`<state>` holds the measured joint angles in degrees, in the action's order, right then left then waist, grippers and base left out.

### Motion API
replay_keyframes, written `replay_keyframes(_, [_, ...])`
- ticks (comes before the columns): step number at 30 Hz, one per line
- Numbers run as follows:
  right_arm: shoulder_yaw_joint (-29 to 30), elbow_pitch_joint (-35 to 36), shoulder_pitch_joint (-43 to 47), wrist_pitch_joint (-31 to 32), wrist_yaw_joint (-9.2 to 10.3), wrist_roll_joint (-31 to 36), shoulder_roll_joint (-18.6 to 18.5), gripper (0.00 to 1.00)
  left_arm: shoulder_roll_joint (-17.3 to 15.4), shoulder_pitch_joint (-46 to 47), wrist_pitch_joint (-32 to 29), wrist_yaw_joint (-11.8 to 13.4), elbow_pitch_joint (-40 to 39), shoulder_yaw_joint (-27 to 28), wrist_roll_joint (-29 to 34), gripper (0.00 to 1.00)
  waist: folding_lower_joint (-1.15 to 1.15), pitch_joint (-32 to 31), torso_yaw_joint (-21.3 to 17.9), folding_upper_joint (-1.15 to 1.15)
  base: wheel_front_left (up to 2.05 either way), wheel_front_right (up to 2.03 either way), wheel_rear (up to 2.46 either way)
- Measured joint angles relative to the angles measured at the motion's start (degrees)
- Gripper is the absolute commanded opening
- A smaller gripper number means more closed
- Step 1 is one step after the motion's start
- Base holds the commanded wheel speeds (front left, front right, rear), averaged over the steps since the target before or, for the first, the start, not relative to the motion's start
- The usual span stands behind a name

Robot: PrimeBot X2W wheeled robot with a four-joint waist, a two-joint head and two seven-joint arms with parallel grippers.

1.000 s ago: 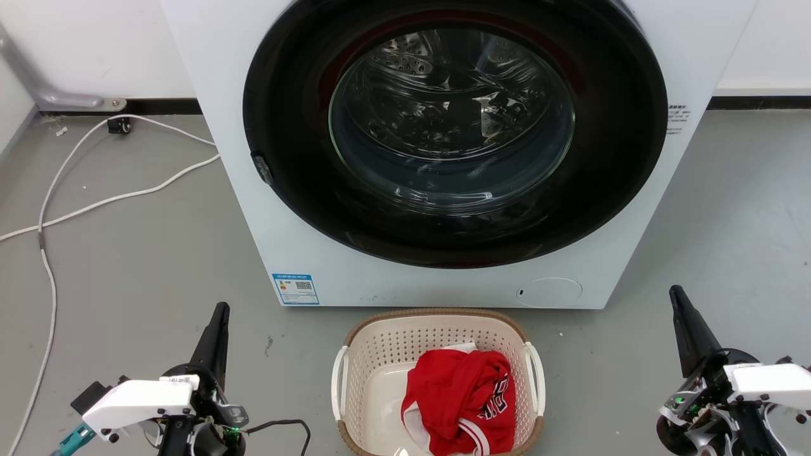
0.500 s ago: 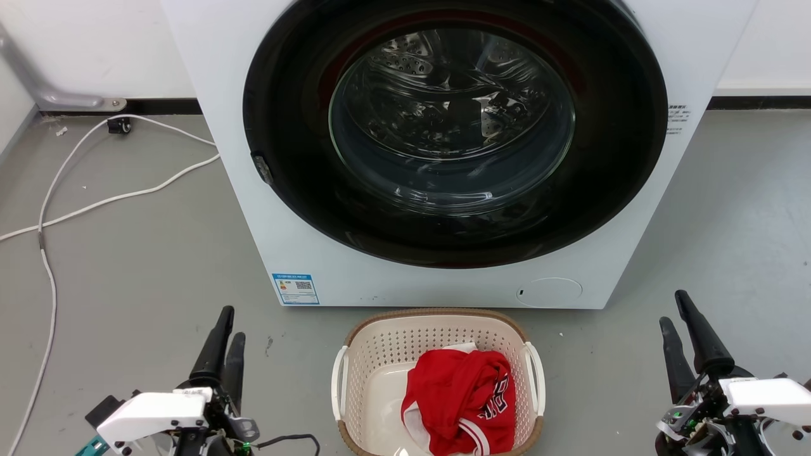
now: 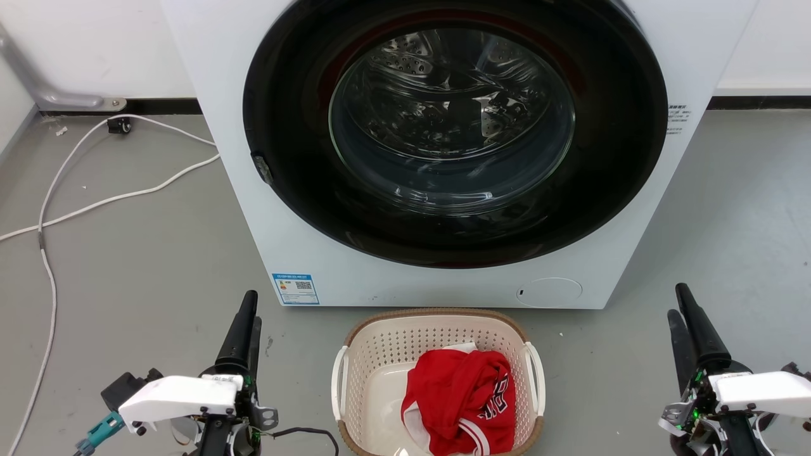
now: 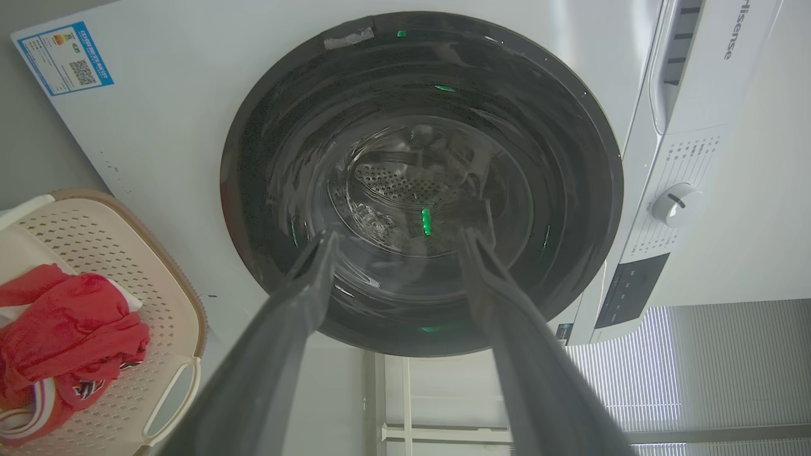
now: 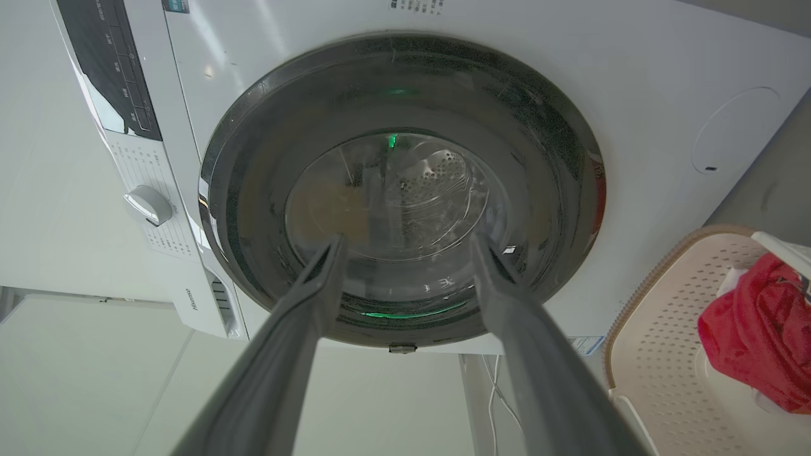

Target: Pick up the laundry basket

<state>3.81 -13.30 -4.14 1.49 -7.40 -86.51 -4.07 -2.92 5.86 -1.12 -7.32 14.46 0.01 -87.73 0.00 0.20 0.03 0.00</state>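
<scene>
Head view first: nearest us, our left end effector (image 3: 252, 307) has slid forward and inward toward the middle over the last second. Where it showed as one dark finger, it now shows two, and the left wrist view confirms they are spread and empty. Our right end effector (image 3: 676, 301) has likewise spread, empty, but has barely shifted. Between them the laundry basket (image 3: 393, 345) sits on the floor (image 3: 158, 253), a red shirt (image 3: 462, 392) inside. Its left handle (image 3: 338, 380) is near our left end effector, not touching; its right handle (image 3: 537, 380) is well apart from our right. We judge this an approach for a two-handed lift. Behind stands the washer (image 3: 393, 285).
</scene>
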Motion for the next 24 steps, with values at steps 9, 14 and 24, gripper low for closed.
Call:
replay_keyframes(9, [-0.1,1.4,0.0,-2.2,0.00,14.5,-0.4,1.00,0.0,0.1,1.9,0.0,-1.8,-1.0,13.0,1.00,0.00,0.0,0.0,0.00,0.00,0.00,0.00])
replay_keyframes(14, [-0.1,2.0,0.0,-3.4,0.00,25.3,-0.5,1.00,0.0,0.4,3.3,0.8,-2.4,-2.8,22.0,1.00,0.00,-0.1,0.1,0.00,0.00,0.00,0.00])
replay_keyframes(24, [-0.5,2.3,0.1,-4.8,0.00,39.1,-0.3,1.00,0.0,1.1,5.2,2.6,-2.2,-6.1,35.5,1.00,0.00,-0.2,0.2,0.00,0.00,0.00,0.00])
